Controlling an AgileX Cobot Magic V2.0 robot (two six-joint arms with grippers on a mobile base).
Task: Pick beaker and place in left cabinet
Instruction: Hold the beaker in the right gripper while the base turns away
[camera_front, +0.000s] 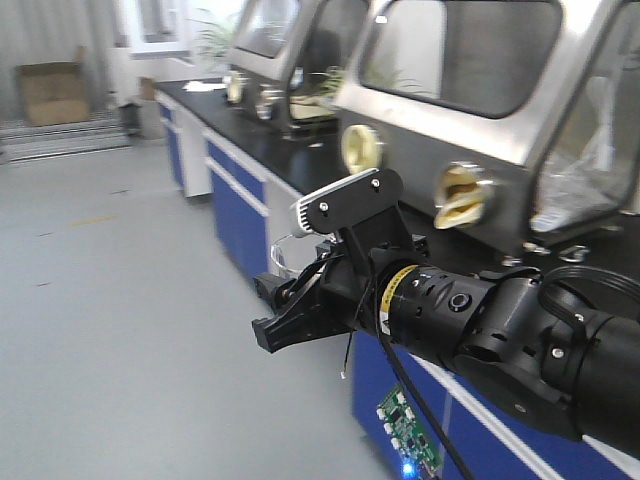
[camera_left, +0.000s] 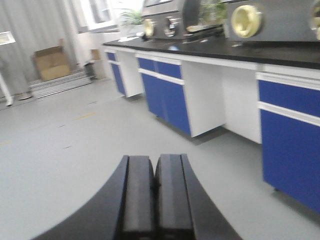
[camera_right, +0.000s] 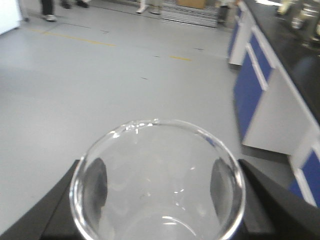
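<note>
Beaker of clear glass with flared rim clamped in right gripper jaws over grey floor, left gripper jaws together, empty

Clear, glossy glass beaker

The beaker sat between the fingers of the right gripper, above the floor; the bench ran along the right, with glove boxes on it and cupboards beneath; a cardboard box stood far behind, at the left.
</note>
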